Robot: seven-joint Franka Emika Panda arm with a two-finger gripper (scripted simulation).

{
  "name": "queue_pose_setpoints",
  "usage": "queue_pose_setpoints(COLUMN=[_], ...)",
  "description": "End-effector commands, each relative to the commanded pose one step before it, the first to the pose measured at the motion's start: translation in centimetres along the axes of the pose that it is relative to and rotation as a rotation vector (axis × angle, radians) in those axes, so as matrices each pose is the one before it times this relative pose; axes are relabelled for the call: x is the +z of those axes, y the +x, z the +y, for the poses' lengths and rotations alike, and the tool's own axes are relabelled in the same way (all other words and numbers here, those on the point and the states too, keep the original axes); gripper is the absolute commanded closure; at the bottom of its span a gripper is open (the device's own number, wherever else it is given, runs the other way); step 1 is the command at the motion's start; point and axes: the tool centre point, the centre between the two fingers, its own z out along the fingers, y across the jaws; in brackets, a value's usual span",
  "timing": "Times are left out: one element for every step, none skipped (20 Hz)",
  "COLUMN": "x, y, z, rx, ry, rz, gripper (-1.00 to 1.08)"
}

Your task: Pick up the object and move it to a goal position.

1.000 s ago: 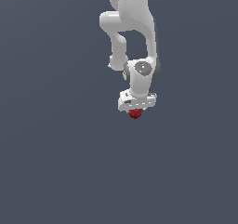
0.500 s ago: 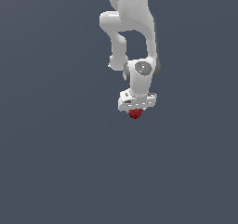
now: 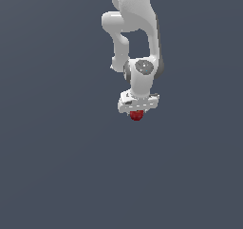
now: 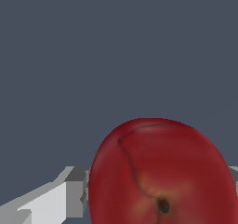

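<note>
The gripper (image 3: 137, 113) points straight down with the apple (image 3: 136, 115) tucked right under the white hand. In the wrist view the jaws sit tight against both flanks of the apple (image 4: 160, 172), clamped on it, a hold that looks firm enough for carrying toward the goal.

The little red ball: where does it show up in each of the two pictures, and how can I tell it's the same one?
Exterior view: the red ball sits just right of centre, directly under the white gripper.
Wrist view: the red ball fills the lower right, its dark stem dimple showing near the bottom edge.
Shared landmark: the gripper; one white finger flanks the ball in the wrist view, with a sliver of another part at the opposite edge.
</note>
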Motion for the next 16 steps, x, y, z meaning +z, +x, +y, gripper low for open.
queue_pose_setpoints(x=[-1.270, -0.560, -0.606, -0.652, -0.697, -0.742, -0.786, -0.821, -0.851, -0.875, -0.896, -0.911, -0.919, -0.918, -0.913, -0.911], y=[0.494, 0.195, 0.211, 0.228, 0.244, 0.260, 0.276, 0.289, 0.301, 0.310, 0.319, 0.326, 0.331, 0.331, 0.332, 0.333], z=[0.803, 0.371, 0.407, 0.433, 0.467, 0.496, 0.522, 0.548, 0.565, 0.584, 0.595, 0.609, 0.615, 0.612, 0.613, 0.612], rx=[0.00054, -0.00017, 0.00000, -0.00015, 0.00000, 0.00000, -0.00015, 0.00000, -0.00015, 0.00000, -0.00015, 0.00000, 0.00000, -0.00017, 0.00000, 0.00000], ry=[-0.00014, 0.00046, 0.00000, 0.00046, 0.00000, 0.00000, 0.00046, 0.00000, 0.00046, 0.00000, 0.00046, 0.00000, 0.00000, 0.00045, 0.00000, 0.00000], rz=[0.00317, 0.00001, 0.00000, 0.00002, 0.00000, 0.00000, 0.00004, 0.00000, 0.00005, 0.00000, 0.00007, 0.00000, 0.00000, 0.00009, 0.00000, 0.00000], gripper=[1.08, 1.08, 1.08, 1.08, 1.08, 1.08, 1.08, 1.08, 1.08, 1.08, 1.08, 1.08, 1.08, 1.08, 1.08, 1.08])
